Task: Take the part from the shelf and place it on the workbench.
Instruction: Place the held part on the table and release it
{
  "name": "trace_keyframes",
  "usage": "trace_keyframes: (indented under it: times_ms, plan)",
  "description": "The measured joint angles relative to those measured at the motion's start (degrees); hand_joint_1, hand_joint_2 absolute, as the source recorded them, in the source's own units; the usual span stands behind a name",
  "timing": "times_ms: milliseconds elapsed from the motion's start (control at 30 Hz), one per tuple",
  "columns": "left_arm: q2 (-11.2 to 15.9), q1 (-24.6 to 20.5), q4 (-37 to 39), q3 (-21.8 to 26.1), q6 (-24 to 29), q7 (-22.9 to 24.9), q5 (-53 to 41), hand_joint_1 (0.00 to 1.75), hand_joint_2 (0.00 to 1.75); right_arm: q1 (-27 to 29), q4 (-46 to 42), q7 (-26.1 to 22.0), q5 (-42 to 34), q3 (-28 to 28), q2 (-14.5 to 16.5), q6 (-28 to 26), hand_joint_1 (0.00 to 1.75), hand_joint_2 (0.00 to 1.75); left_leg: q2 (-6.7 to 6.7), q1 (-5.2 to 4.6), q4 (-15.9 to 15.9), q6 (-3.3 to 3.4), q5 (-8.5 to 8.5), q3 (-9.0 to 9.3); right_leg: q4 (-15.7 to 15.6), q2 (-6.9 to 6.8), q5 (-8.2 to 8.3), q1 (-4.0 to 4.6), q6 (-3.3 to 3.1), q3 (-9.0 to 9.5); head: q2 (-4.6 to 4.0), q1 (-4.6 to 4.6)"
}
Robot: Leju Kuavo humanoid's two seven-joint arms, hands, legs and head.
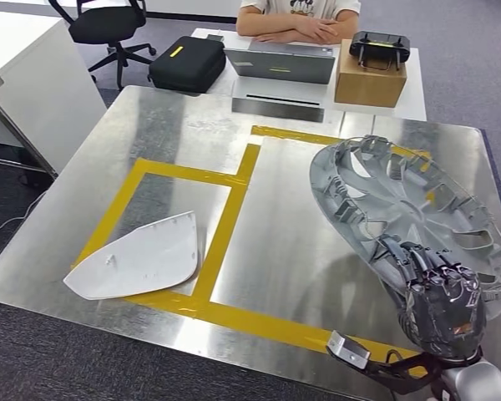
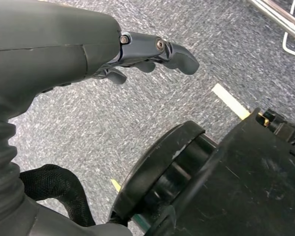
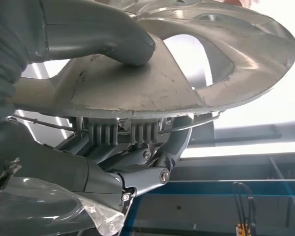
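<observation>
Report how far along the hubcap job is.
Done: the hubcap is off the shelf, gripped at its rim by the right hand. In hand: it is held tilted above the workbench. Left: set it down and let go. The left hand holds nothing.

Right hand grips silver hubcap, held tilted over right side of tabletop, above right yellow-taped square. Bare metal inside that square under and left of hubcap: open room. Left taped square holds white flat panel, lying close to tape divider. Far edge blocked: laptop, cardboard box with black controller on top, black case, person's folded arms behind. Left hand hangs over grey carpet, holds nothing, fingers loosely extended.
</observation>
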Motion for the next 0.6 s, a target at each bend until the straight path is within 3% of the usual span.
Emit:
trace_keyframes:
  times_ms: [433,600]
  plan:
    - [0.05,-0.14,-0.33,-0.2,0.35,3.26,-0.87,0.0,1.75,-0.08,1.02,0.29,-11.11,1.98,1.45,12.36,1.75,1.75,0.0,-0.13,0.17,0.19,-0.1,-0.06,-0.06,0.0,0.08,-0.14,0.12,0.01,0.0,-0.01]
    - [0.1,-0.08,-0.91,-0.2,1.06,5.25,-1.82,0.0,1.75,0.12,2.02,0.43,-12.96,2.74,2.27,14.78,1.75,1.75,0.0,-0.13,0.17,0.19,-0.1,-0.05,-0.06,0.0,0.07,-0.13,0.12,0.01,0.0,-0.01]
